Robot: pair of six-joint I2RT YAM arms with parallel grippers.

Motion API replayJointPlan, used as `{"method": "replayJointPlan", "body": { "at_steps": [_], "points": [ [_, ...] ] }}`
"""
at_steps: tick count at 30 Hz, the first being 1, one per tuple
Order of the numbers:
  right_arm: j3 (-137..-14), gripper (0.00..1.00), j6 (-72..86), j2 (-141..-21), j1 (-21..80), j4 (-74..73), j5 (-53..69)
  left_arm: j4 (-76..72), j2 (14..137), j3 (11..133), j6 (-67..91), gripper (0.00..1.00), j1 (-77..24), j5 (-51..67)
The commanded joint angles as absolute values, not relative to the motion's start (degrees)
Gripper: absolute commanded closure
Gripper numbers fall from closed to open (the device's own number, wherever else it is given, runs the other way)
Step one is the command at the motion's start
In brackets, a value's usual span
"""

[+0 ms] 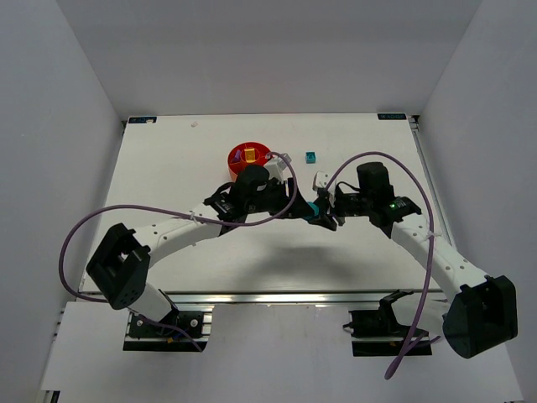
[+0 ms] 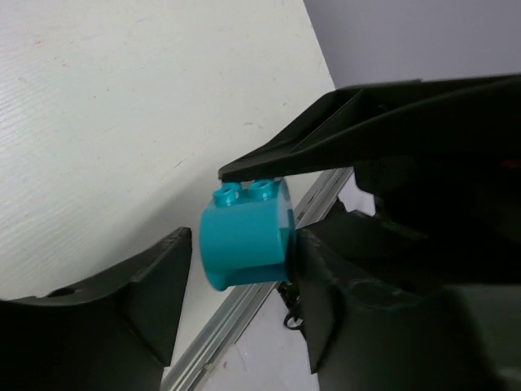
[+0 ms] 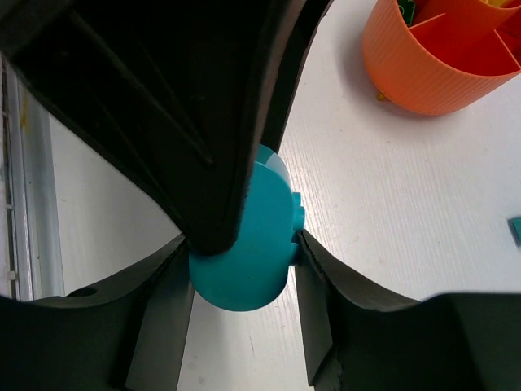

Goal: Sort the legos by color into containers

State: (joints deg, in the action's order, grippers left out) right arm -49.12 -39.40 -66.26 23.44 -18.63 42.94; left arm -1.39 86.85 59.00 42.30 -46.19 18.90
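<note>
A cyan brick is held above the table's middle, where the two grippers meet. My right gripper is shut on it, one finger against its studs. My left gripper is open around the same brick: its right finger touches the brick and its left finger stands apart from it. A finger of the right gripper lies across the studs. The orange-red divided bowl stands behind, with purple and yellow pieces inside; it also shows in the right wrist view.
A second cyan lego lies on the table right of the bowl, and its edge shows in the right wrist view. A small yellow piece lies at the bowl's foot. Purple cables loop over both arms. The metal rail runs along the near edge.
</note>
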Motion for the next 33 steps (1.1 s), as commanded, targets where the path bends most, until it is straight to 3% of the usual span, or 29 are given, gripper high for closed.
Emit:
{"method": "replayJointPlan", "body": {
  "at_steps": [1,5,8,9,11,12,21,28,33],
  "points": [
    [-48.5,0.87,-39.0,-64.7,23.9,-15.6,42.5,-0.4,86.9,62.0,41.7,0.41,-46.8,18.0],
    [-48.4,0.78,-38.7,-64.7,23.8,-15.3,42.4,-0.6,87.5,62.1,41.8,0.63,-46.8,18.2],
    [-48.2,0.65,-38.1,-64.4,23.7,-14.9,42.0,-0.9,87.2,61.6,41.7,0.77,-46.8,18.5],
    [-48.2,0.48,-37.8,-64.3,23.6,-14.6,41.8,-0.7,86.9,61.8,41.5,0.89,-46.8,18.5],
    [-47.9,0.16,-36.2,-64.2,23.4,-13.6,40.3,1.5,86.5,62.2,40.7,0.94,-46.8,17.7],
    [-48.1,0.11,-35.6,-64.2,23.5,-13.4,39.4,2.5,85.9,62.6,40.1,0.97,-46.8,17.0],
    [-47.6,0.11,-31.6,-64.2,20.6,-9.5,30.2,22.4,80.9,73.6,20.3,1.0,-43.5,-7.3],
    [-47.3,0.11,-31.4,-64.2,17.0,-9.1,31.6,30.7,88.0,83.0,-2.8,1.0,-40.2,-9.5],
    [-47.0,0.11,-31.6,-64.2,15.6,-9.2,33.0,31.4,93.5,87.8,-10.9,1.0,-37.9,-8.4]
  ]
}}
